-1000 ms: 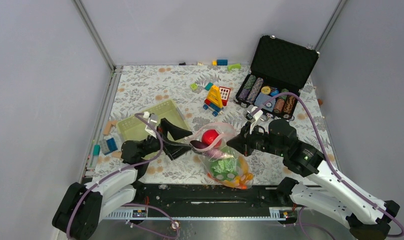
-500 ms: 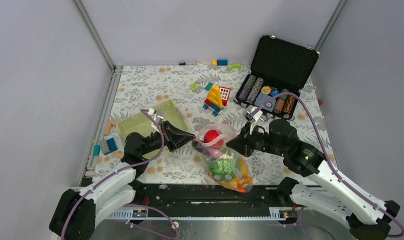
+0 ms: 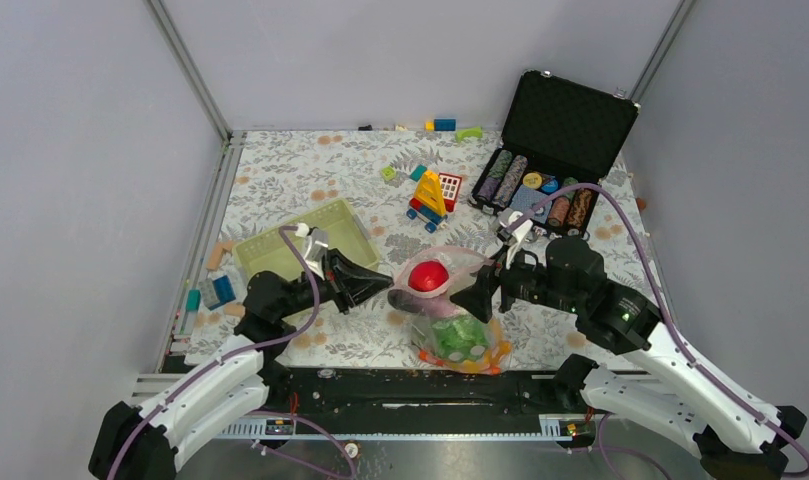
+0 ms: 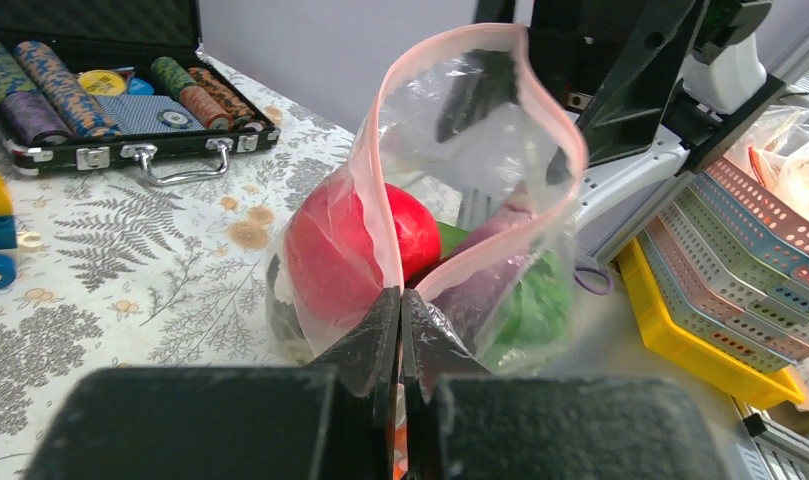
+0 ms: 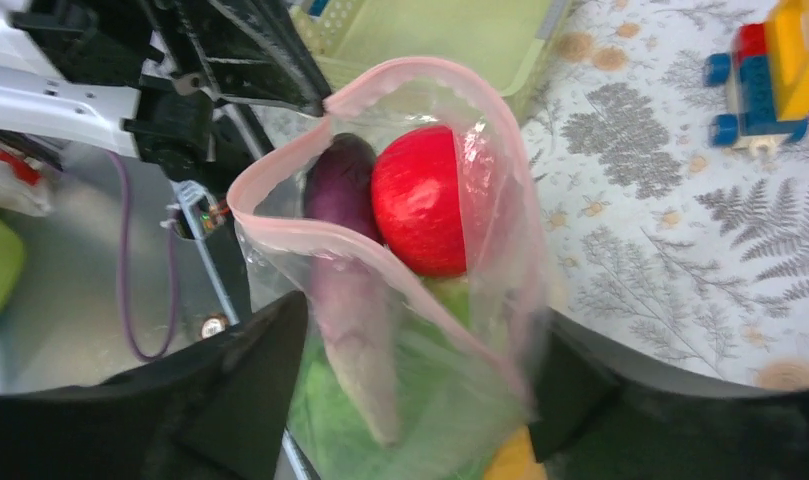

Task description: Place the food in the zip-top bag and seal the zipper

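Left gripper point(image 4: 401, 296) of mine is clenched on the zipper point(image 4: 480, 30) at the near end of the clear zip-top bag point(image 4: 500, 200); just beyond, its mouth gapes over the red round food point(image 4: 420, 232) and green pieces point(image 4: 525, 310); farther off, my right gripper point(image 5: 415, 380) is spread astride it

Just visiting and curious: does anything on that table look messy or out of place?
Mostly the bag: it is full of food, yet its pink zipper gapes in a wide loop, unsealed. Loose blocks also lie scattered near the table's left edge.
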